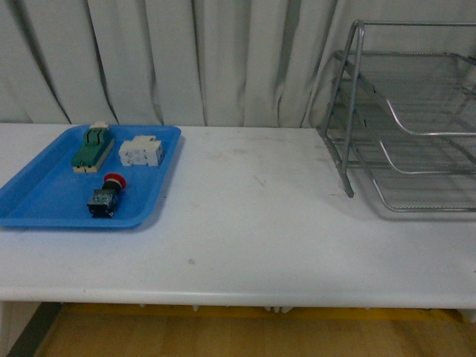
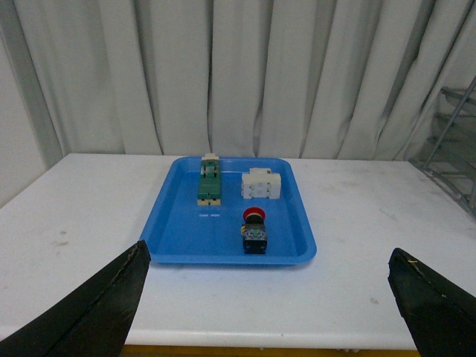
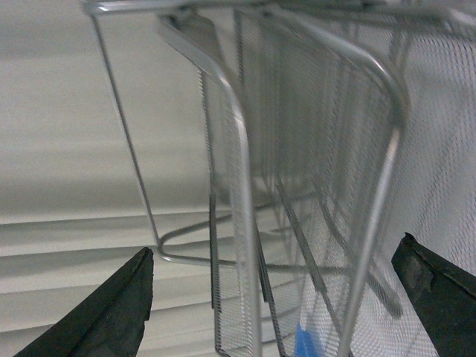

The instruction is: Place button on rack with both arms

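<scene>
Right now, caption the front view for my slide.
Button lies in the blue tray, left; rack stands on the table, right.

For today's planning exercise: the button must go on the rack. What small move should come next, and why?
Probably lower the left end effector toward the small red-capped push-button. It lies ungrasped in the flat blue plastic tray, straight ahead of that open end effector, while the silver wire-mesh rack stands across the white table to the right.
</scene>
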